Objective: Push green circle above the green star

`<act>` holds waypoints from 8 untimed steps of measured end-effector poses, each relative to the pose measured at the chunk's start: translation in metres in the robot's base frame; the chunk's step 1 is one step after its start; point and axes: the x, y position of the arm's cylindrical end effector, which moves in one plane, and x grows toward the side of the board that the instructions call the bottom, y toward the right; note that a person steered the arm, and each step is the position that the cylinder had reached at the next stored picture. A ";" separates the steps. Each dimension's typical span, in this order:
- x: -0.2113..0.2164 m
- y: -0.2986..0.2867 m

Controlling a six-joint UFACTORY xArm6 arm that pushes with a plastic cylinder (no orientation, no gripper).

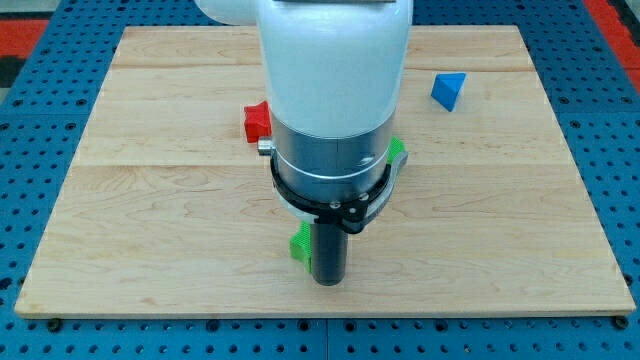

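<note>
My arm's white and grey body fills the middle of the view and hides much of the board. The dark rod comes down from it, and my tip (328, 281) rests on the board near the view's bottom centre. A green block (299, 245) peeks out just left of the rod, touching or nearly touching it; its shape cannot be made out. Another green block (398, 152) shows as a sliver at the arm's right edge, mostly hidden, shape unclear. Which one is the circle and which the star cannot be told.
A red block (257, 122) lies left of the arm, partly hidden by it. A blue triangle-like block (449, 90) lies at the view's upper right. The wooden board (150, 230) sits on a blue pegboard surface (30, 150).
</note>
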 end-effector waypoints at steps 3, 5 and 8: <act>-0.134 0.138; -0.163 0.091; -0.122 0.039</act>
